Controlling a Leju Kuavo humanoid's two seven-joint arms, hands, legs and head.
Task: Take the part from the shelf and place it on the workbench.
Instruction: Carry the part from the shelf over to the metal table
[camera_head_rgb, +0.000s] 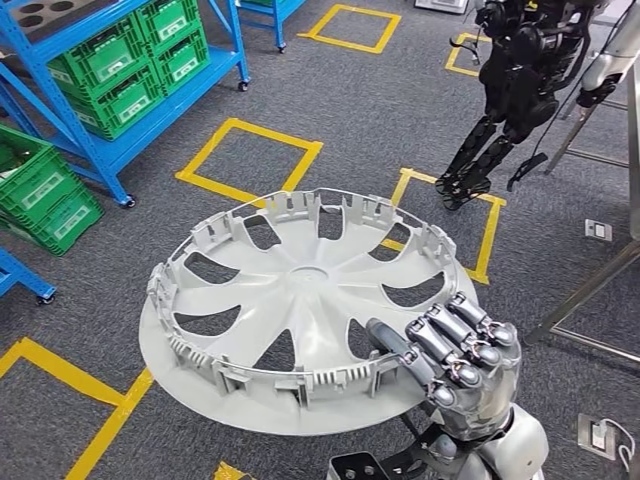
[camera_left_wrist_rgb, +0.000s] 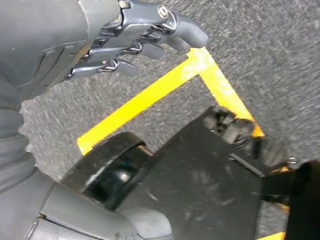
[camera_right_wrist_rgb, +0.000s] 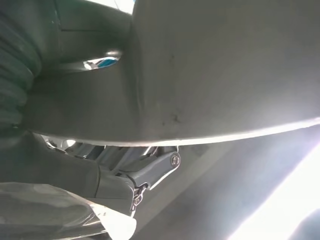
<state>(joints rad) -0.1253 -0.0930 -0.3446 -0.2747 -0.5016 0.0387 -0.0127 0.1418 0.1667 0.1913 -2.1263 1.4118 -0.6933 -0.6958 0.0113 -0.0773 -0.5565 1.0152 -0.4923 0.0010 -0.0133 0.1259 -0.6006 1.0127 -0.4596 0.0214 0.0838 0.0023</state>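
Hubcap (camera_head_rgb: 302, 300) carried flat, ribbed inner face up, clamped at its near right rim by right hand (camera_head_rgb: 460, 355). Held level over grey floor (camera_head_rgb: 377, 110), probably so the wide disc rides steady in transit from shelf (camera_head_rgb: 113, 100) to workbench; only a workbench's steel legs and frame in sight at the right edge, so placement judged still ahead. Fingers (camera_head_rgb: 445, 335) curled together over the rim's top, thumb likely under the disc, as the right wrist view suggests with the pale underside pressed close above the hand. Right arm bent in from below, palm toward the disc's centre. Left hand (camera_left_wrist_rgb: 124, 47) hanging low beside the body, over yellow tape (camera_left_wrist_rgb: 151, 92), fingers loosely curled and close together, grasping nothing. Green crates (camera_head_rgb: 128, 60) stacked on the blue shelf at far left. Second, dark robot (camera_head_rgb: 521, 80) standing at far right.
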